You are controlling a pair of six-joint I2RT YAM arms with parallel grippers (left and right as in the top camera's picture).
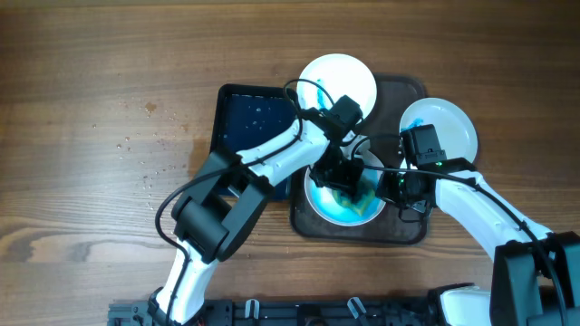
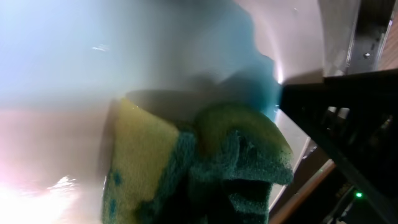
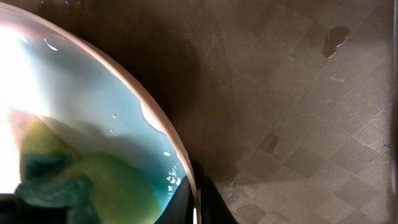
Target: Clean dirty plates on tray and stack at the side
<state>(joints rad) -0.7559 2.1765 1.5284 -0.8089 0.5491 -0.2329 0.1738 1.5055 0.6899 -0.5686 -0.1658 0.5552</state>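
Two grippers: both meet at one plate point(image 1: 328, 208) lying on the brown tray point(image 1: 362, 232).
Left gripper point(image 1: 349, 179): clenched on a sponge point(image 2: 205, 162), which is bunched and folded and pressed down inside the plate on the tray.
Sponge: yellow with a green scouring face, stained blue, sitting in blue liquid.
Right gripper point(image 1: 391, 186): pinching the rim of the same plate on the side nearer the tray's right edge; in the right wrist view one dark finger point(image 3: 186, 202) lies against the rim.
Plate: white, its inside coated with blue film, resting in the near half of the tray.
Tray: dark brown with a fine textured floor, bearing a few wet spots.
Second plate point(image 1: 337, 80): white, a thin blue streak inside, overlapping the tray's far edge.
Third plate point(image 1: 449, 127): white, faint blue marks, overlapping the tray's far right corner.
Dark pan point(image 1: 245, 113): just left of the tray, speckled with droplets.
Table point(image 1: 91, 136): wood grain, under the tray.
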